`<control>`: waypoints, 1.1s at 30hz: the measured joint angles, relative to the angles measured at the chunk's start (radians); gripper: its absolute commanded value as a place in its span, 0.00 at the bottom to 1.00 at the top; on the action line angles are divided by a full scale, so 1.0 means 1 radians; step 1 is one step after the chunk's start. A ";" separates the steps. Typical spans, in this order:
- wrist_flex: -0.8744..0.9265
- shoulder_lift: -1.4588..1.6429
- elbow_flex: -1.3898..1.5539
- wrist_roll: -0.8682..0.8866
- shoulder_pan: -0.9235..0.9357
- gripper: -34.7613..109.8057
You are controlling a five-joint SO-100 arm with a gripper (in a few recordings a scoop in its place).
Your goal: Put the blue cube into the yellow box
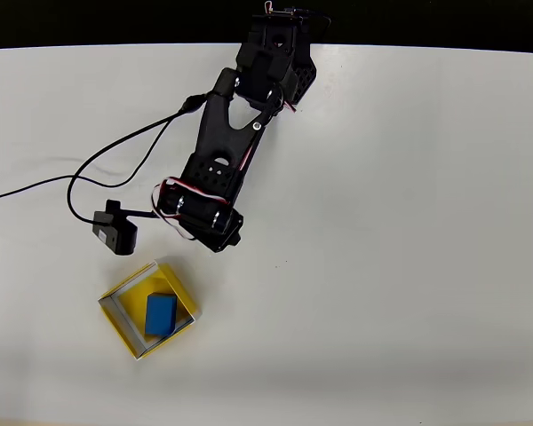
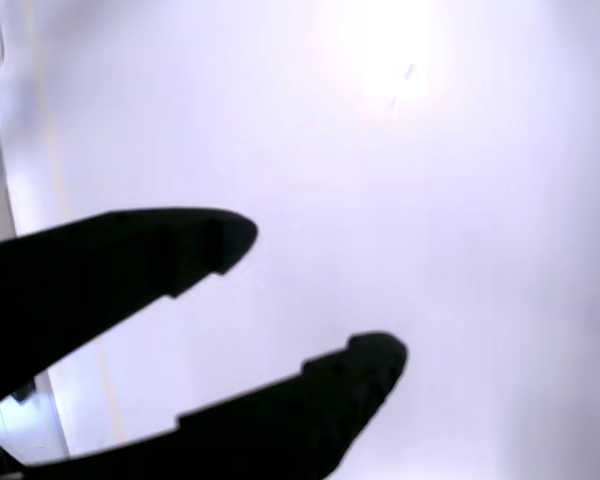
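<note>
The blue cube (image 1: 160, 314) lies flat inside the yellow box (image 1: 124, 293), a shallow tray with pale walls near the lower left of the overhead view. My black arm reaches down from the top edge, and its gripper end (image 1: 201, 220) hangs above and to the right of the box, apart from it. In the wrist view my gripper (image 2: 310, 295) is open, two dark fingers (image 2: 130, 255) spread with bare white table between them.
A small black module (image 1: 115, 228) on a black cable (image 1: 80, 169) sits just above the box and left of the gripper end. The white table (image 1: 400, 248) stretches wide to the right. The table's far edge runs along the dark strip at the top.
</note>
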 measured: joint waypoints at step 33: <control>-0.548 1.592 1.727 -0.150 -0.224 0.44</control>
